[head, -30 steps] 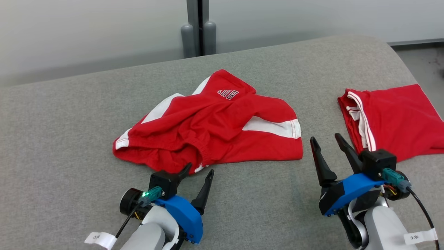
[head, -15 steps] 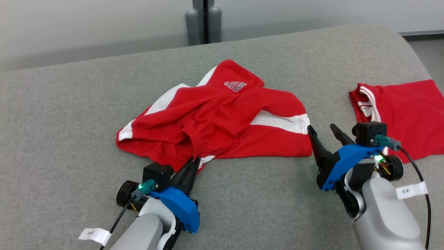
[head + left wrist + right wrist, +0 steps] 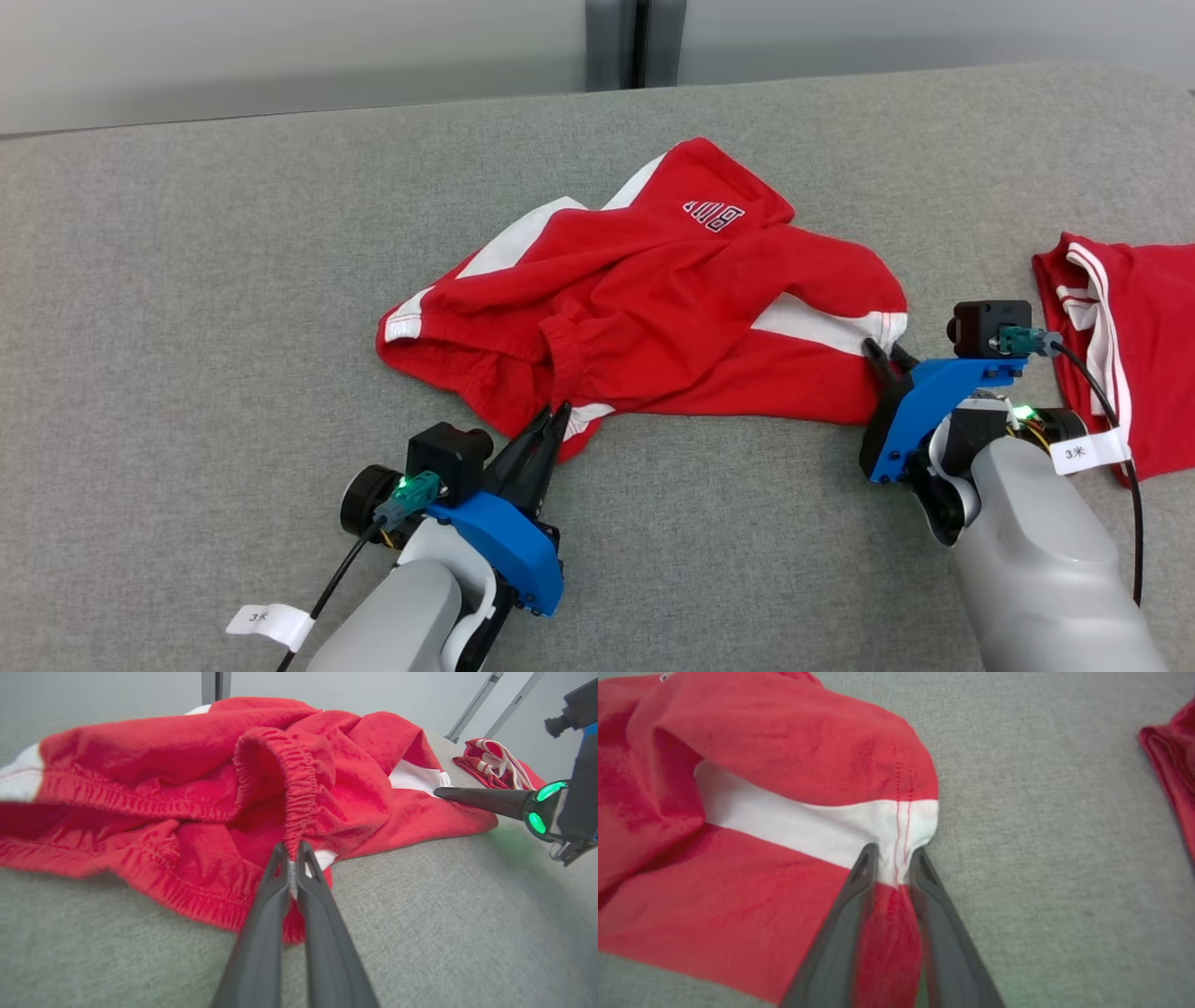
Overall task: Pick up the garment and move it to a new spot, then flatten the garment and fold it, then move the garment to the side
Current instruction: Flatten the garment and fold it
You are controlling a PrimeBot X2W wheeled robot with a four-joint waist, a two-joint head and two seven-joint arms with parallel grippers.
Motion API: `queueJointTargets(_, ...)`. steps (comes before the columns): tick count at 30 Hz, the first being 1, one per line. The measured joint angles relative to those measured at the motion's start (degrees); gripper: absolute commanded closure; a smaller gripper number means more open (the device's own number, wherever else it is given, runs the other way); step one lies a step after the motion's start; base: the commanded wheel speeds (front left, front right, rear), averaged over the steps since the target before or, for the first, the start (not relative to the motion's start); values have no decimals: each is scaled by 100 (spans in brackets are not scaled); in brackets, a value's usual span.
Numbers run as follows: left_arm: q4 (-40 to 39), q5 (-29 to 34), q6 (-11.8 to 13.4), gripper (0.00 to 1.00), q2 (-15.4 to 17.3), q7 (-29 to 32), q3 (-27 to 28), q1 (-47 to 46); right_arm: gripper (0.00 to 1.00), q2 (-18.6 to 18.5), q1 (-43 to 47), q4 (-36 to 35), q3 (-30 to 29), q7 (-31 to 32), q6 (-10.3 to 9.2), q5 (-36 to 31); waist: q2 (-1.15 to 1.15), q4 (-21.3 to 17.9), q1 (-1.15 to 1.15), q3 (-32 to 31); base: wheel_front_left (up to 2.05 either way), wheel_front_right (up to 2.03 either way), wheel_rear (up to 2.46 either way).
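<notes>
Head view shows the red-and-white cloth shorts (image 3: 672, 308), seemingly limp and light, mid grey fabric surface (image 3: 187, 280), left gripper (image 3: 553, 417) pinching their 7 o'clock waistband, right gripper (image 3: 885, 353) narrow, nipping their 3 o'clock hem.

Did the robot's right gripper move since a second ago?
Yes. The right gripper went forward and left, away from the folded red garment, and now sits on the white-striped hem of the red shorts.

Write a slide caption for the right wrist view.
Right gripper pinches crumpled red shorts at the white stripe, on a grey fabric surface.
</notes>
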Motion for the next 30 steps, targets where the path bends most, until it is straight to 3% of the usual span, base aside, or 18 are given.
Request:
queueJointTargets(8,-112,-288,0,100,42,-175,247,5,100,3,-310,392,107,-512,0,192,0,-37,0,-133,0,0,0)
queueJointTargets(12,-760,-765,0,100,30,-229,769,63,100,4,-378,241,388,-715,0,571,0,-20,0,-317,0,0,0)
queueJointTargets(15,-1427,-926,-1,100,236,-238,979,176,100,7,-381,-169,615,-788,0,802,0,-16,-1,-488,0,0,0)
queueJointTargets(21,-2840,-1524,0,100,825,12,1335,480,100,-249,-237,-1633,875,-452,0,924,0,-97,-1,-807,0,0,0)
queueJointTargets(27,-4202,-2402,9,100,1379,794,1660,580,100,-638,281,-3886,691,386,0,951,0,-153,-1,-932,0,0,0)
queueJointTargets(30,-4643,-2787,154,100,1511,1155,1863,554,100,-664,488,-4976,525,890,0,895,0,-163,-2,-855,0,0,0)
